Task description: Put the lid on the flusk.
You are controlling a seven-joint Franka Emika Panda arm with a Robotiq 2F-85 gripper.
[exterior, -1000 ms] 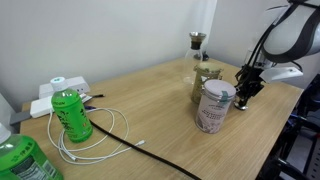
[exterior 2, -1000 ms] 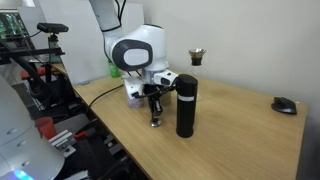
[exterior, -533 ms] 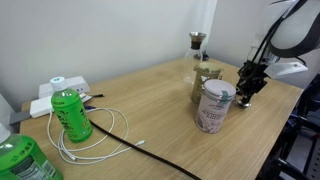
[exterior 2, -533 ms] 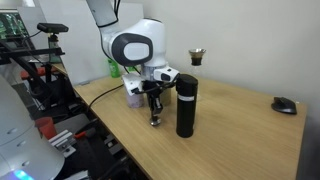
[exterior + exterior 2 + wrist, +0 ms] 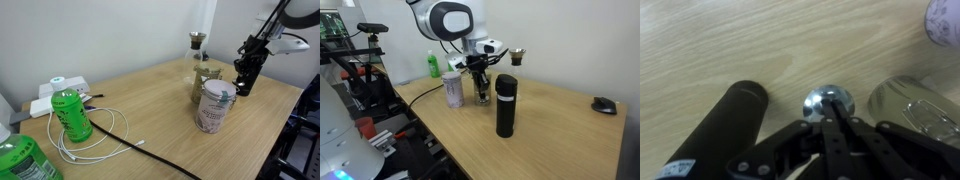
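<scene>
My gripper (image 5: pixel 830 118) is shut on the lid (image 5: pixel 828 101), a small round silvery cap at its fingertips, and holds it above the table. In both exterior views the gripper (image 5: pixel 243 87) (image 5: pixel 480 88) hangs beside the white-and-pink tin can (image 5: pixel 214 105) (image 5: pixel 454 90). The flusk (image 5: pixel 197 45) (image 5: pixel 517 56), slim with a dark flared neck, stands farther back near the wall, apart from the gripper. It is not in the wrist view.
A tall black column (image 5: pixel 505 105) (image 5: pixel 725 130) stands near the gripper. A squat glass jar (image 5: pixel 206 78) (image 5: pixel 910 100) is beside the can. A green bottle (image 5: pixel 72 115), white cable (image 5: pixel 75 148), power strip (image 5: pixel 58 93) and a mouse (image 5: pixel 605 104) lie around.
The gripper has risen from the table top with the lid and moved back toward the tin can and jar. Nothing else has moved.
</scene>
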